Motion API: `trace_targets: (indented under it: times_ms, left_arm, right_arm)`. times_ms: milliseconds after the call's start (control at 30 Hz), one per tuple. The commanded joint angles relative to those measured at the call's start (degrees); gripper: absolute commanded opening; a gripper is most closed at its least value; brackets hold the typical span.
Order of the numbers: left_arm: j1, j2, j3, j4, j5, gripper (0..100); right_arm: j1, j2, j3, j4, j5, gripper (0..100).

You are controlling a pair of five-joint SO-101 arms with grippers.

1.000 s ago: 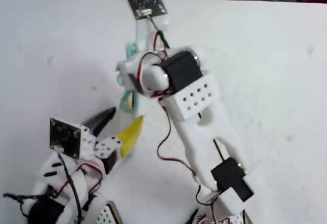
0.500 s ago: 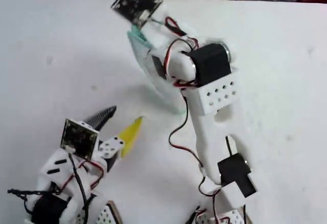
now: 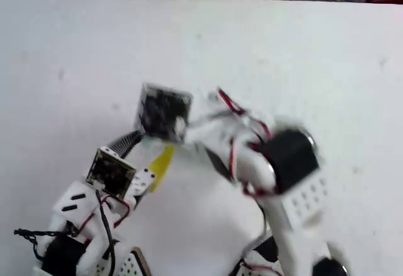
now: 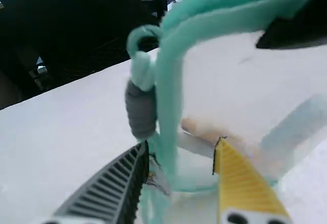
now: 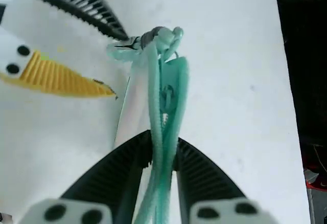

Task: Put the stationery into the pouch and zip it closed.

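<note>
1. The right gripper [image 5: 162, 150] is clamped on the teal zip edge of the pouch [image 5: 164, 91], holding it edge-up over the table [image 3: 75, 55].
2. The left gripper [image 4: 180, 155] is spread, its 2 fingers either side of the pouch's end, the gray one just beside the zip pull [image 4: 140, 111].

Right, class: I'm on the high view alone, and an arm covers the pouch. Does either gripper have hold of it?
Observer: Yes. The right wrist view shows the right gripper with its jaws shut on the pouch along its teal edge.
Operator: And the left one?
Observer: The left gripper has its jaws open, close to the grey zipper pull at the pouch's end.
Operator: Anything inside?
Observer: Through the clear side, the left wrist view shows a pinkish item, too blurred to name.
</note>
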Motion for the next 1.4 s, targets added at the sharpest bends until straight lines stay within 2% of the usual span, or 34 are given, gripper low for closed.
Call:
trace_targets:
  times_ms: [0, 100, 200, 433, 867, 1033, 1200, 1367]
  left_arm:
    - [0.4, 0.13, -3.52, 2.9, -5.36, 23]
    - [1.1, 0.13, -3.52, 5.01, -7.38, 23]
    - [4.7, 0.13, -3.78, 7.74, -10.73, 23]
    - [9.27, 0.13, -14.59, 20.4, -15.38, 23]
    - [9.54, 0.13, -24.35, 26.11, -16.44, 23]
    - [13.23, 0.22, -13.36, 16.62, -16.26, 23]
    - [10.24, 0.22, -5.98, 7.47, -13.1, 23]
    - [5.05, 0.22, -0.97, 1.58, -12.57, 23]
  right_arm:
    - [-0.84, -9.45, 4.66, 1.36, 1.58, 1.7]
    - [-2.77, -13.58, 8.35, 1.36, 1.58, 1.7]
    - [-3.56, -15.34, 10.11, 1.36, 1.67, 1.7]
    - [-3.21, -13.67, 9.93, 1.27, 1.67, 1.7]
    - [-3.12, -12.53, 9.93, 1.19, 1.41, 1.7]
    - [-4.79, -13.05, 9.49, 1.27, 1.14, 1.7]
    - [-5.67, -13.05, 9.49, 1.36, 1.14, 1.7]
    - [-5.76, -13.05, 9.49, 1.36, 1.14, 1.7]
